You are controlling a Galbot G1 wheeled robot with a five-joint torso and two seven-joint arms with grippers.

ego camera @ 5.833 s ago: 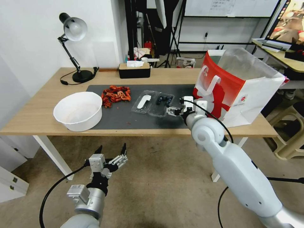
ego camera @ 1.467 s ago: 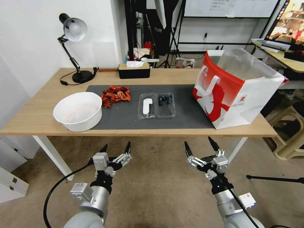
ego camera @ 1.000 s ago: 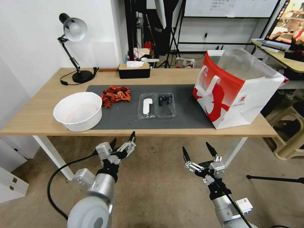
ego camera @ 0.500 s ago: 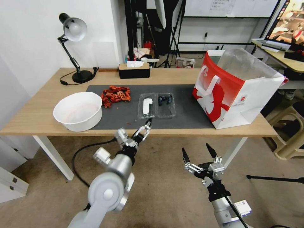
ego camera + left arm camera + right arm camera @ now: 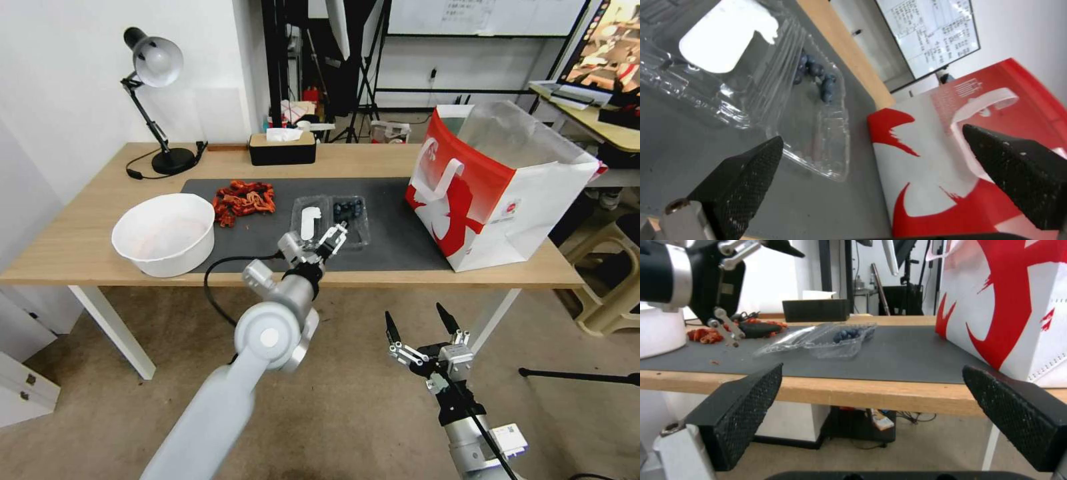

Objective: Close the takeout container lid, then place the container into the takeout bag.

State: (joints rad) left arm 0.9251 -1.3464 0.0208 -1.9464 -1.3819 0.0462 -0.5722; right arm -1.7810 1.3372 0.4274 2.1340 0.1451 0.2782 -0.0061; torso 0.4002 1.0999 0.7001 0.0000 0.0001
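The takeout container (image 5: pixel 351 213) lies open flat on the dark mat, with dark blue berries (image 5: pixel 818 78) in one half. Its lid (image 5: pixel 308 221), the half with the white oblong sticker (image 5: pixel 724 43), rests beside it on the side of the bowl. My left gripper (image 5: pixel 333 237) is open just above the mat at the container's near edge and touches nothing (image 5: pixel 872 134). The takeout bag (image 5: pixel 493 187) stands upright and open at the table's right end. My right gripper (image 5: pixel 421 330) hangs open below the table's front edge (image 5: pixel 872 367).
A big white bowl (image 5: pixel 163 233) sits at the front left, with a pile of red food (image 5: pixel 243 198) behind it. A desk lamp (image 5: pixel 160 100) and a black tissue box (image 5: pixel 283 148) stand at the back. The mat (image 5: pixel 390 230) is bare between container and bag.
My left arm has risen from below the table and reached forward to the container's near edge. The right gripper, at the container 5.8 s ago, has stayed low since.
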